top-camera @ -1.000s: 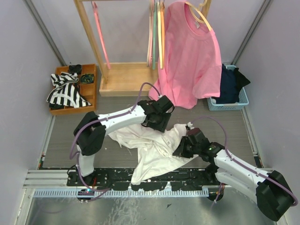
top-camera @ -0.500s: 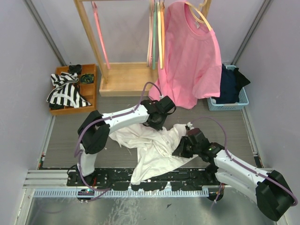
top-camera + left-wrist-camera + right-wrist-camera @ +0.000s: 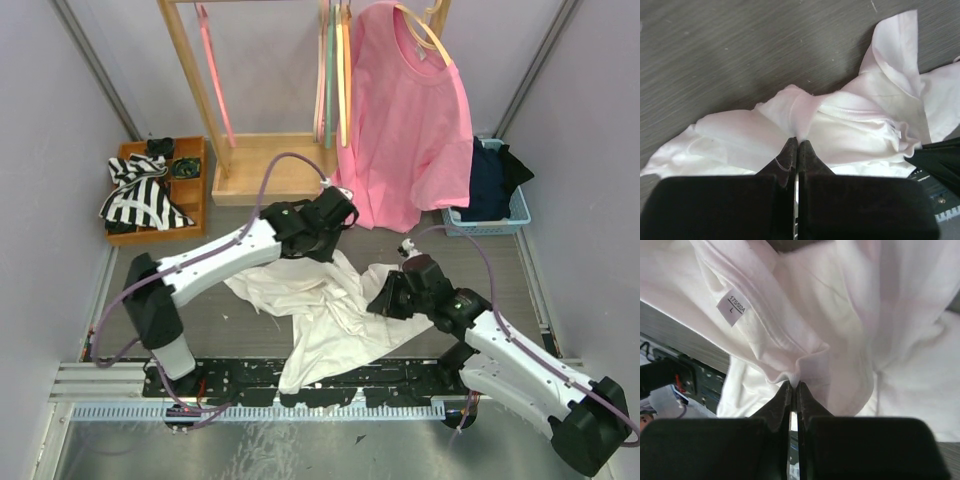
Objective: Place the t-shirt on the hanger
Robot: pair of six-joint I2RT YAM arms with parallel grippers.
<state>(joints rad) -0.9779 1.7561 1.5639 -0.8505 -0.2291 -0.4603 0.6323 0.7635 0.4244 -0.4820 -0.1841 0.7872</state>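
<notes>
The white t-shirt [image 3: 320,315] lies crumpled on the grey table between the arms, its lower part draped over the front rail. My left gripper [image 3: 327,248] is shut on a raised fold at the t-shirt's back edge; in the left wrist view the gripper [image 3: 796,142] pinches the t-shirt [image 3: 840,125]. My right gripper [image 3: 380,300] is shut on the cloth's right side; in the right wrist view the gripper [image 3: 794,386] pinches a fold of the t-shirt [image 3: 830,315] near its size label [image 3: 731,305]. The orange hanger [image 3: 344,90] hangs among others on the rack at the back.
A pink t-shirt [image 3: 410,130] hangs on a pale hanger from the wooden rack [image 3: 260,165]. An orange tray [image 3: 190,200] with striped cloth [image 3: 145,195] sits back left. A blue basket [image 3: 515,215] with dark clothes sits back right. Metal rail [image 3: 120,380] runs along the front.
My left gripper has shut on the t-shirt's back fold and drawn it up and toward the back left. The right gripper has shifted slightly back, still shut on the cloth.
</notes>
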